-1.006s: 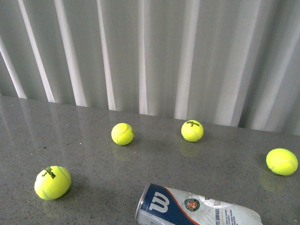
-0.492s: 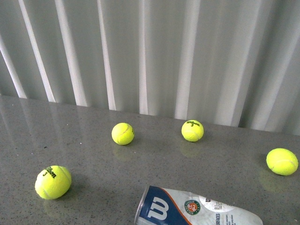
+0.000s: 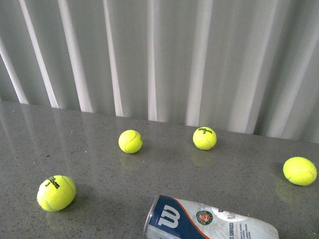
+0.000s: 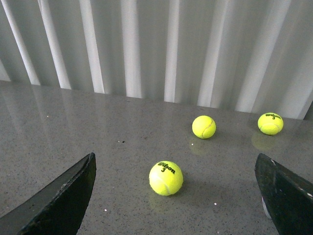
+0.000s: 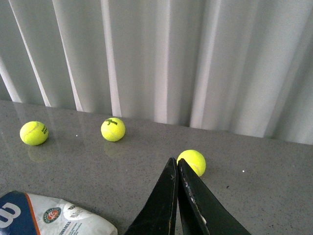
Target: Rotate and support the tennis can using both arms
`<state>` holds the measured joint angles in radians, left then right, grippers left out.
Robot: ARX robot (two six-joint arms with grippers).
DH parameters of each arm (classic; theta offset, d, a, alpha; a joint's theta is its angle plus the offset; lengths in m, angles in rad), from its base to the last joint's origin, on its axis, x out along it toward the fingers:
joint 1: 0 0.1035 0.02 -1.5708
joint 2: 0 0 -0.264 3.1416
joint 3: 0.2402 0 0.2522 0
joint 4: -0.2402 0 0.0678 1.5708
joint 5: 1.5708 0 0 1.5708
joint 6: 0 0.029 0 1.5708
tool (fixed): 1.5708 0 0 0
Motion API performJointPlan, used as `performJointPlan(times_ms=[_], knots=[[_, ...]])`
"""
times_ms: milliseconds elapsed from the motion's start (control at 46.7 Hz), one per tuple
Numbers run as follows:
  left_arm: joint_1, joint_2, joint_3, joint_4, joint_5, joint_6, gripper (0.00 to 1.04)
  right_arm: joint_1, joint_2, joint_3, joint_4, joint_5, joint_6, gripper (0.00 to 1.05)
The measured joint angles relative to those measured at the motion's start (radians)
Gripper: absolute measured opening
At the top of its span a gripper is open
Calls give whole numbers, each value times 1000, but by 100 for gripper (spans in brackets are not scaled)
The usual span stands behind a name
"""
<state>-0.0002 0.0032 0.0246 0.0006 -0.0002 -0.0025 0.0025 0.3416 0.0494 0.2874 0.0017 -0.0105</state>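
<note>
Can [image 3: 209, 224] lies on its side on the surface [image 3: 99, 164], at the robot's near edge, W end to the left, well apart from the four balls [image 3: 130, 141]. Neither tool touches it.

Left tool [image 4: 174, 156]: jaws wide apart, gripping nothing.
Right tool [image 5: 176, 165]: fingers pressed together, empty.

Handling, my guess: light, thin smooth plastic, so it will roll, slip and dent. Take hold near the rimmed ends, likely the stiffest part, one tool per end, with a gentle squeeze.

Blue-white-orange tennis can [image 3: 209, 222], yellow balls [image 3: 130, 141], speckled grey table [image 3: 99, 164]
</note>
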Motion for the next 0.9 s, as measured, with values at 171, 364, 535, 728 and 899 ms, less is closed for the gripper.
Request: performJointPlan(times_ms=[171,364,535,728,899], knots=[[0,0,0,0,0,0,98,0,-55,-16,-39,0,0,3],[0,0,0,0,0,0,98,0,-100,-45,-44,0,0,3],[0,0,0,0,0,0,98,0,-151,-45,-93,0,0,3],[0,0,0,0,0,0,98,0,-333,-45,-281,0,0,3],[0,-1,0,0,0,0,98,0,-336,-45,-287,0,0,3]])
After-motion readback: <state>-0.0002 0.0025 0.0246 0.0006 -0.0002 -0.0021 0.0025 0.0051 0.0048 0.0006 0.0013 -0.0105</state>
